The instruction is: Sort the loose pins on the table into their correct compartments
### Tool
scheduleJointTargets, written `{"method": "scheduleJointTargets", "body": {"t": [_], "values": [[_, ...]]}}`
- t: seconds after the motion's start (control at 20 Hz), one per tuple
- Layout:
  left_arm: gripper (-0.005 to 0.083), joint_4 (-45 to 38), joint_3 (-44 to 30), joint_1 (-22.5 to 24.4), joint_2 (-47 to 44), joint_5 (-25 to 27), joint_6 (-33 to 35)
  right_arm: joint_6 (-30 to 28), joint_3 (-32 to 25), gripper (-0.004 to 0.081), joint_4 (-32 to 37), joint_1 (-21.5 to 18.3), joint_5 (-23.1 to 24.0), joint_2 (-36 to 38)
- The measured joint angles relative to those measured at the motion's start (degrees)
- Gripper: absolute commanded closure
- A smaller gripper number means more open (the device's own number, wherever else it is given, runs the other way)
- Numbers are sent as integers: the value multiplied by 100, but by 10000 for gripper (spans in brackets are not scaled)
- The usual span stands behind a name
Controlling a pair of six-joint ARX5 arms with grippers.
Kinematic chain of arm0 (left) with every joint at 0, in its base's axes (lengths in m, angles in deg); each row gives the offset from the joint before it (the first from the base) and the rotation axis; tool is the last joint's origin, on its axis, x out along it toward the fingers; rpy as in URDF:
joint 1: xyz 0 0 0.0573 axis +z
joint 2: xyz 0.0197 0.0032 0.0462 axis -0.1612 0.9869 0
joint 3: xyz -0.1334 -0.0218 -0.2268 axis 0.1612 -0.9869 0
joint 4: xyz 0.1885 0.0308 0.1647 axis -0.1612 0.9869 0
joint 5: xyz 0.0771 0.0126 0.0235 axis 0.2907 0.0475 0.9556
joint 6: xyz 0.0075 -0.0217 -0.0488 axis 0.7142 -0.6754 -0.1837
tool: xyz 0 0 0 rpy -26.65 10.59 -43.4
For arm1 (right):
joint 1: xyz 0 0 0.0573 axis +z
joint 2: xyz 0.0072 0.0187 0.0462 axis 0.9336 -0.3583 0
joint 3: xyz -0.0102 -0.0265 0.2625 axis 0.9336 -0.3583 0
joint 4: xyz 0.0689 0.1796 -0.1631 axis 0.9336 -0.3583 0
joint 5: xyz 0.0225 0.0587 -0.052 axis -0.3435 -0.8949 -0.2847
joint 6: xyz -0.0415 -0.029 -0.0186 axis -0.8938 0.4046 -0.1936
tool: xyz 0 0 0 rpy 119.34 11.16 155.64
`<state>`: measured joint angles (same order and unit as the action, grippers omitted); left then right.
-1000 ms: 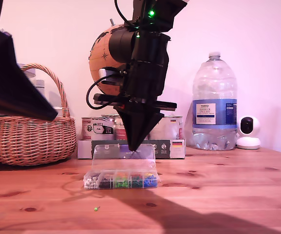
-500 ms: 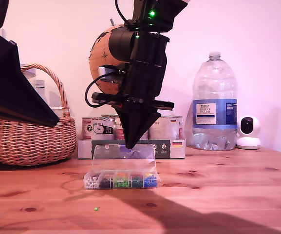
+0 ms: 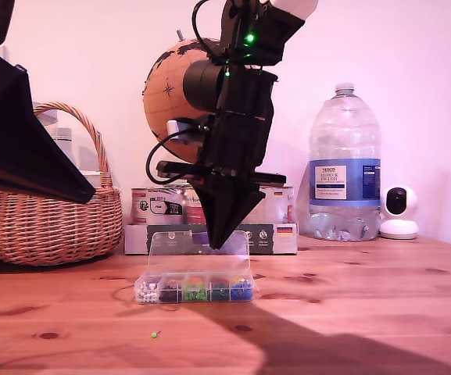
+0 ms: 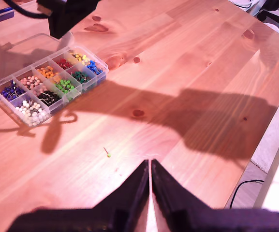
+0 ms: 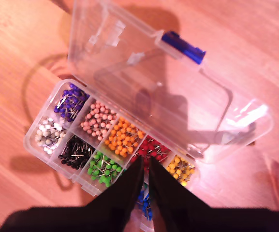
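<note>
A bright green pin (image 3: 154,334) (image 4: 108,154) lies loose on the pine table (image 3: 366,312) (image 4: 202,72), in front of the clear organiser box (image 3: 195,298) (image 4: 103,70) (image 5: 30,140). The box's lid (image 5: 168,92) is open. Its compartments show purple, pink, orange, red, yellow, white, black, green and blue pins. My second gripper (image 3: 218,244) (image 5: 145,162) hangs shut just above the box, its tips over the red and green sections. My first gripper (image 4: 150,164) (image 3: 91,190) is shut and raised at the exterior view's left, short of the green pin. No loose red pin shows.
A wicker basket (image 3: 49,219) stands at the back on the exterior view's left. Behind the box are tins (image 3: 155,207), a globe (image 3: 166,86), a big water bottle (image 3: 344,172) and a small white camera (image 3: 399,211). The table's edge (image 4: 270,140) runs close beside my first gripper.
My second gripper has shifted slightly to the exterior view's right and a little lower over the box. The green pin and the box have not moved.
</note>
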<state>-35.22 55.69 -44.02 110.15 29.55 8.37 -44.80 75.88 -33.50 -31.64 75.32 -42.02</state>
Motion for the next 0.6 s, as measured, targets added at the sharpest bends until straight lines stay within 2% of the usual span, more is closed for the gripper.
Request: {"method": "scheduleJointTargets", "body": {"t": [0.6], "values": [[795, 2, 0, 0, 2, 37, 0, -46, 0, 780, -22, -11, -85, -243]]}}
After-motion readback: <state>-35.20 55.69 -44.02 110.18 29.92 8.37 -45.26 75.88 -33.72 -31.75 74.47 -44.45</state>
